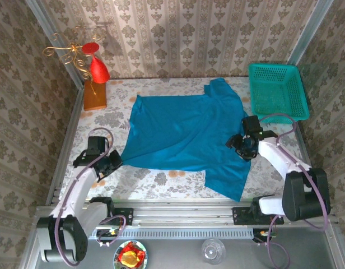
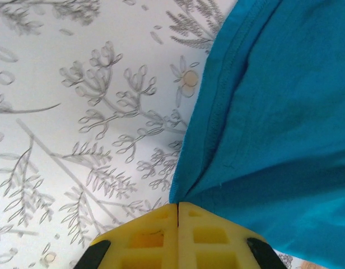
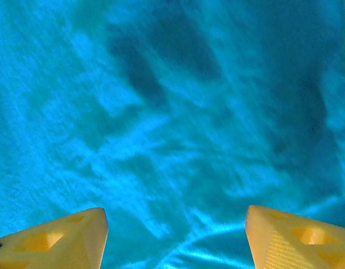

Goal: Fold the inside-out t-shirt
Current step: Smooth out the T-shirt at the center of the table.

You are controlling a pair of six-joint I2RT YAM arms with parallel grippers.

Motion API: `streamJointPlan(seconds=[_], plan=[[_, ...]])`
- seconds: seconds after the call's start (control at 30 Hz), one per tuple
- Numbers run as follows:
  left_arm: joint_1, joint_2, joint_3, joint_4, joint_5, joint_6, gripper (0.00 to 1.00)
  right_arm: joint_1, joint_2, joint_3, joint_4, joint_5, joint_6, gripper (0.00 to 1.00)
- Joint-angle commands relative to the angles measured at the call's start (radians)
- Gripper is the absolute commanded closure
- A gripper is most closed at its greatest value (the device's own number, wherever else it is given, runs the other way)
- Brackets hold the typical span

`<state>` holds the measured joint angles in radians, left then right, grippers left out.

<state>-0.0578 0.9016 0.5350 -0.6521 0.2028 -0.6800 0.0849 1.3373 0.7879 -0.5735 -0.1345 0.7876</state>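
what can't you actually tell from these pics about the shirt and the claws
Top view: right claw fingertips hidden by its own dark body; contact with the t-shirt unclear.
Right wrist view: cloth blurred, fingers cut off by the bottom edge.
Left wrist view: left claw is shut on a shirt corner; the pinched cloth is hidden between the pads.

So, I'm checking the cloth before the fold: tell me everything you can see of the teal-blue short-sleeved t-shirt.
The teal-blue soft cloth t-shirt lies spread and creased on the floral-patterned table. It is plain and unprinted, and a stitched hem runs along its left edge. One flap reaches toward the far edge, another toward the near edge. The left gripper is shut on its near-left corner, drawing it to a point. The right gripper is open over its right side; whether it touches is unclear.
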Motion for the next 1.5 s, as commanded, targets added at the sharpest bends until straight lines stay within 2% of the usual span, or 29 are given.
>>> streamJointPlan(seconds=[0.0, 0.13, 0.17, 0.23, 0.4, 0.53, 0.63, 0.7, 0.77, 0.97, 1.17, 1.33, 1.47], plan=[[-0.002, -0.086, -0.05, -0.073, -0.065, -0.107, 0.97, -0.027, 0.048, 0.035, 0.032, -0.051, -0.066, 0.33], [-0.002, -0.158, -0.106, -0.066, -0.045, -0.159, 1.0, -0.046, 0.105, 0.033, 0.079, -0.07, -0.079, 0.33], [-0.001, -0.163, -0.108, -0.065, -0.043, -0.157, 0.96, -0.05, 0.113, 0.035, 0.082, -0.075, -0.082, 0.33], [-0.002, -0.156, -0.087, -0.068, -0.053, -0.136, 0.79, -0.056, 0.126, 0.037, 0.086, -0.08, -0.09, 0.33], [-0.001, -0.061, 0.042, -0.063, -0.069, -0.01, 0.74, -0.068, 0.154, 0.05, 0.083, -0.108, -0.127, 0.33], [-0.006, 0.132, 0.148, 0.023, 0.024, 0.101, 0.7, -0.071, 0.182, 0.054, 0.092, -0.156, -0.157, 0.33], [-0.026, 0.332, 0.232, 0.124, 0.165, 0.167, 0.71, -0.073, 0.208, 0.048, 0.116, -0.208, -0.169, 0.33], [-0.039, 0.451, 0.275, 0.203, 0.278, 0.172, 0.73, -0.076, 0.223, 0.044, 0.127, -0.224, -0.168, 0.33], [-0.057, 0.553, 0.293, 0.287, 0.336, 0.151, 0.74, -0.084, 0.24, 0.038, 0.13, -0.223, -0.164, 0.33], [-0.067, 0.791, 0.34, 0.299, 0.272, 0.148, 0.77, -0.165, 0.257, 0.0, 0.114, -0.138, -0.122, 0.33], [-0.004, 0.813, 0.287, 0.309, 0.187, 0.151, 0.79, -0.27, 0.249, -0.021, 0.09, -0.112, -0.125, 0.33], [0.007, 0.794, 0.31, 0.274, 0.204, 0.184, 0.79, -0.274, 0.231, -0.018, 0.088, -0.185, -0.17, 0.35], [0.003, 0.712, 0.343, 0.29, 0.256, 0.183, 0.76, -0.273, 0.174, -0.026, 0.069, -0.197, -0.19, 0.35]])
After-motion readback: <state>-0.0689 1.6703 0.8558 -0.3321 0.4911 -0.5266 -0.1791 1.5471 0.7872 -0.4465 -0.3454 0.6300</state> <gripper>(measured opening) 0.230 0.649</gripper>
